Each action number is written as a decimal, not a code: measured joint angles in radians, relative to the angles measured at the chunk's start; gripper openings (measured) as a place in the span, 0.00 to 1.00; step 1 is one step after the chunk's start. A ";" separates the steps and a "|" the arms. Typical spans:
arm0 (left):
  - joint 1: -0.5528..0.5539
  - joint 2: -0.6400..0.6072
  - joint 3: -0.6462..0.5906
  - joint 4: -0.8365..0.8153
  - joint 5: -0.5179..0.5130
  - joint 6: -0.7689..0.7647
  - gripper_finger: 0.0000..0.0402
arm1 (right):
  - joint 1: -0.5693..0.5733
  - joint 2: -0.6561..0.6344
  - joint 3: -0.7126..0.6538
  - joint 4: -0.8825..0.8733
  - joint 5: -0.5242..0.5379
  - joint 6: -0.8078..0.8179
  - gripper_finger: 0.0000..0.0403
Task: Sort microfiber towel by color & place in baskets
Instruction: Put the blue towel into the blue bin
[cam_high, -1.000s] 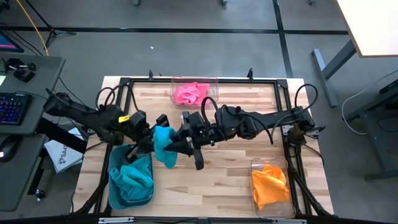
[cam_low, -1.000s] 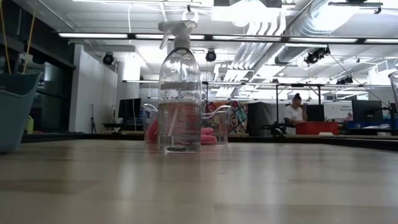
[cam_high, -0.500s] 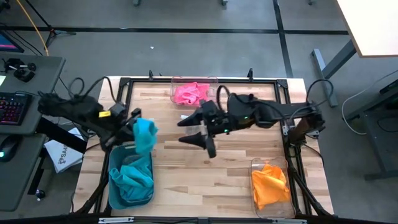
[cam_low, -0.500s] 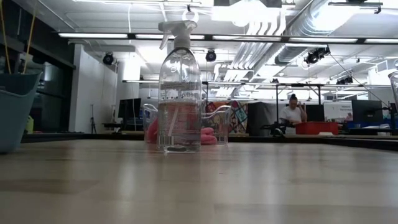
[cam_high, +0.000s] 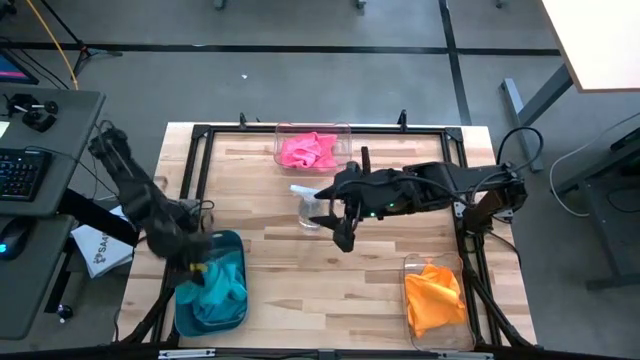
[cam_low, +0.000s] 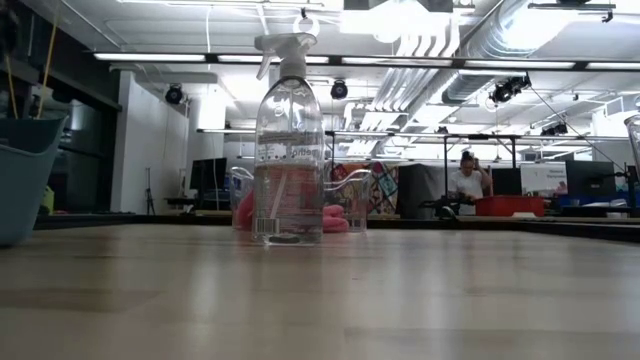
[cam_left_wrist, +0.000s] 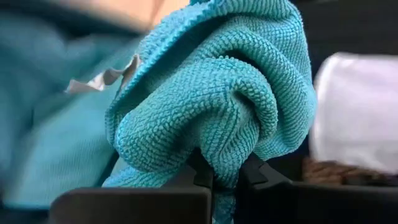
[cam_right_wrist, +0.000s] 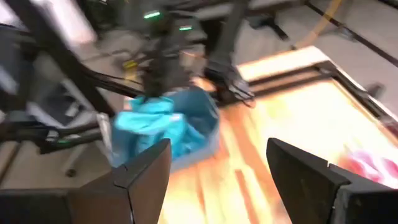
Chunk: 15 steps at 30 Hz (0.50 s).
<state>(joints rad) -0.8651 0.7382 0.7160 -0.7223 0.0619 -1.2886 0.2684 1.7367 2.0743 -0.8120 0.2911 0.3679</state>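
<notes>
Left claw (cam_high: 200, 266) pinching teal towel (cam_left_wrist: 211, 93) over teal basket (cam_high: 232, 240), right claw (cam_right_wrist: 217, 168) wide beside spray bottle (cam_high: 308, 205)

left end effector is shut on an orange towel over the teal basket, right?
Not quite: the towel is teal, not orange. The left wrist view shows the left end effector shut on it, and the high view places it over the teal basket.

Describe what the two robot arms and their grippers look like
Both arms are dark, jointed and draped in looping black cables. The left gripper carries a small yellow marking. The right gripper has flat, angular black jaws, and small green lights glow on that arm.
</notes>
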 joint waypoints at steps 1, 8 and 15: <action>-0.042 0.026 -0.018 0.011 -0.013 -0.030 0.00 | 0.000 0.000 0.000 -0.023 0.019 0.014 0.65; -0.202 0.230 -0.084 -0.052 -0.271 -0.171 0.00 | -0.008 0.000 0.000 -0.063 0.117 -0.009 0.65; -0.167 0.430 -0.104 -0.132 -0.348 -0.136 0.04 | -0.030 0.002 0.000 -0.064 0.117 -0.007 0.65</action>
<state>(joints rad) -1.0322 1.1685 0.6121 -0.8543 -0.2863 -1.4250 0.2382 1.7390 2.0743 -0.8763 0.4084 0.3607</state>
